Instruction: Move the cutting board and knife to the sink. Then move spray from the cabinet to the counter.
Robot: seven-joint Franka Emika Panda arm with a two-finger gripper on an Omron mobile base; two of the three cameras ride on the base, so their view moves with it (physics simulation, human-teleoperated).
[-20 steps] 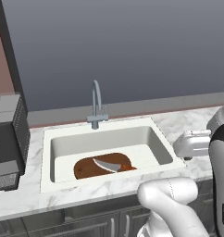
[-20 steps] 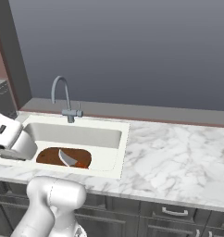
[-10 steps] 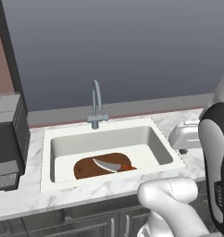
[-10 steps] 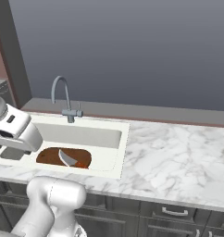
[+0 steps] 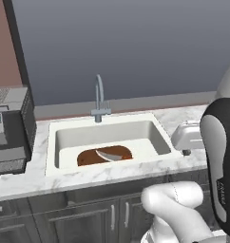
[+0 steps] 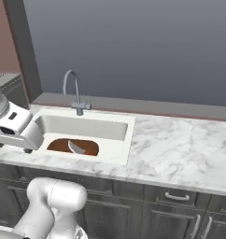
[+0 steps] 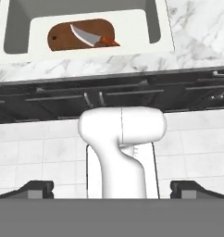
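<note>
- Gripper (image 7: 112,190): jaws spread as wide as they go, nothing between them; the two dark fingertips (image 7: 33,189) rise at the lower corners of the hand view, well apart from every item below.
- Black appliance (image 5: 10,130): on the counter, far to the left of the hand in the left base view, just beside the sink's left rim.
- Sink (image 5: 61,134): pale rectangular basin set into the counter, left of the hand in the left base view; at the top of the hand view, well clear of the fingertips.
- Cutting board (image 7: 61,36): flat on the sink floor, dark reddish-brown, ahead of the hand.
- Knife (image 7: 88,36): lying on the cutting board, grey blade across the board, orange-red handle toward its right end in the hand view.
- Faucet (image 5: 100,98): grey, curved, upright behind the sink's back rim.
- Counter (image 6: 180,147): white marble slab with grey veins around the sink, stretching right of it in the right base view.
- Base cabinets (image 7: 49,99): dark grey fronts under the counter, between sink and fingertips in the hand view.
</note>
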